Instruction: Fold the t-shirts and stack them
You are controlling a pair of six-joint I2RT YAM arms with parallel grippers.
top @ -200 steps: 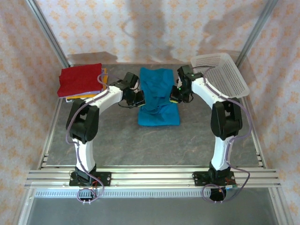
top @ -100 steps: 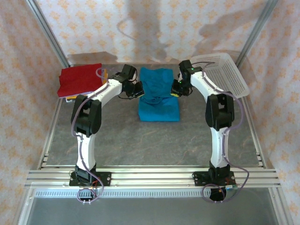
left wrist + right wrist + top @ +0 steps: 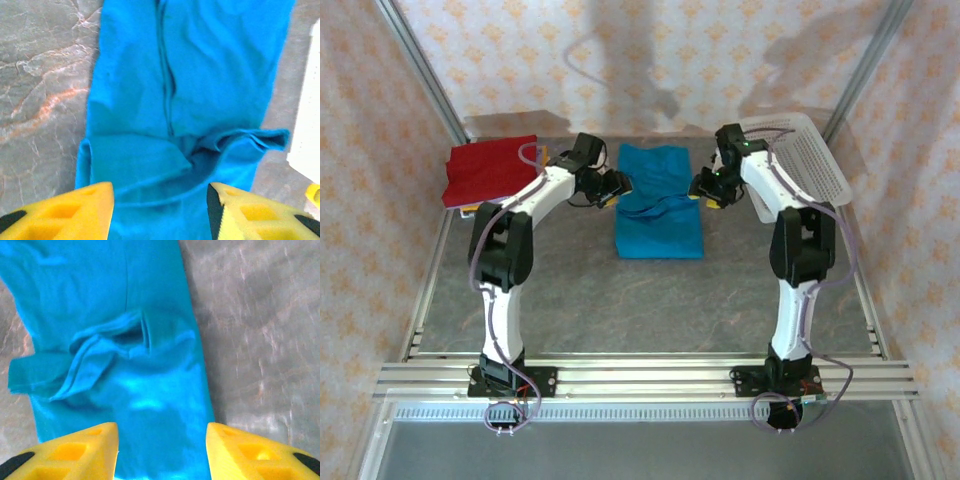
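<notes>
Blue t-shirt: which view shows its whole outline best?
Top external: the whole blue t-shirt is in frame, all edges visible, with a bunched fold midway. Both wrist views give close-ups of that fold, with the outline cropped.

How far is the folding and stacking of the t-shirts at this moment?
Done: a red t-shirt lies folded at the far left. In hand: the teal t-shirt lies as a narrow strip with a rumpled fold across its middle; the left pincer and right pincer stand open beside it, holding nothing. Left, probably: fold it across and stack it on the red one.
</notes>
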